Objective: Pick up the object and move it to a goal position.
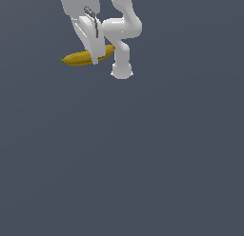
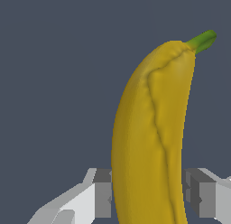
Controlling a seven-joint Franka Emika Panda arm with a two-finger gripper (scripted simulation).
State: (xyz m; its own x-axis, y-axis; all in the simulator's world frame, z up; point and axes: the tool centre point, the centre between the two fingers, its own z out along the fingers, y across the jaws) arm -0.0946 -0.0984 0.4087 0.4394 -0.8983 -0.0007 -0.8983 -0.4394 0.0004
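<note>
The white gripper grips the ridged, curved yellow banana at mid-length, a grey finger pad on either side. Its green stem points toward nine o'clock in the exterior view; whether it touches the floor is unclear.

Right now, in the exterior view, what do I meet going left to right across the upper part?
Banana's green stem tip → banana → gripper clamped on it → the arm's white base.

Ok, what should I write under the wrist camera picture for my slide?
A curved yellow banana with a green stem tip sits clamped between the grey fingers of the robot's white gripper.
</note>
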